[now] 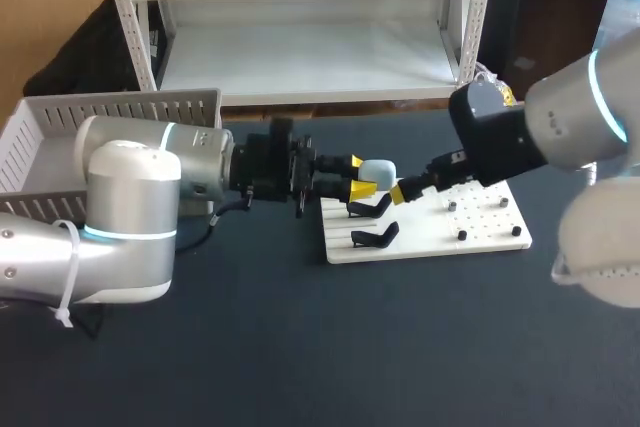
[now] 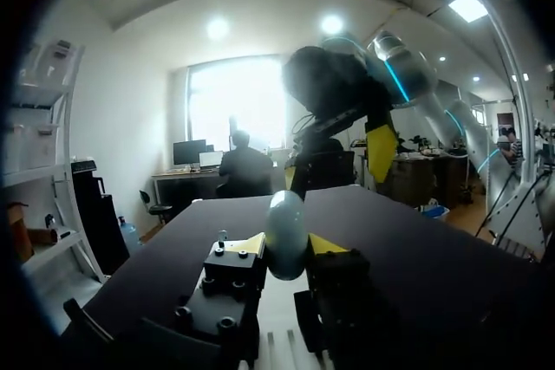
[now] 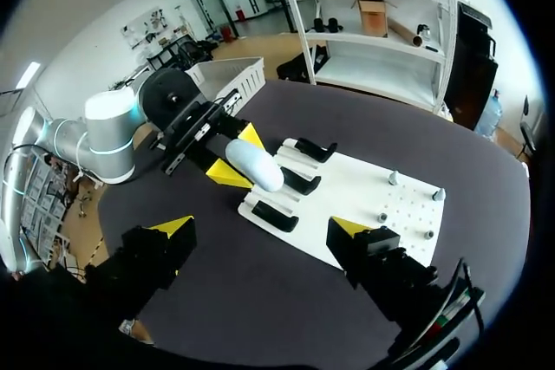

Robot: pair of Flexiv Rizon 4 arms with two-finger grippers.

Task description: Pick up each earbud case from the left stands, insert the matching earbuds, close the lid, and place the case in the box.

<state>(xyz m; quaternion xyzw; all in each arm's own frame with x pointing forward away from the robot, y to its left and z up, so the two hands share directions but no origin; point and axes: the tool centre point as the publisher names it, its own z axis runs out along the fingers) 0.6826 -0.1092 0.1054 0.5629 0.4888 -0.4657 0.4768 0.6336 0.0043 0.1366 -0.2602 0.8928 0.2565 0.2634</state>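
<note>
Head view, 1 moment; entries by item.

1. Left gripper (image 1: 360, 175): comes in from the left and sits over the left end of the white board (image 1: 480, 232). Its jaws are drawn in narrow, 1 yellow tip on each side of the earbud case (image 1: 378, 171), both touching it.
2. Earbud case: pale blue and rounded, held clear of the board and above the black stands (image 3: 295, 181).
3. Right gripper (image 1: 405, 190): just beside the case, on the side away from the left arm. The right wrist view shows its 2 fingers spread wide and holding nothing.
4. White board: lies flat on the dark table (image 1: 300, 347). 3 black stands are on the part nearer the left arm, and small pegs (image 3: 392, 178) are on the other part.
5. Box (image 1: 120, 107): white with slatted walls, at the table's far left, well apart from the case.
</note>
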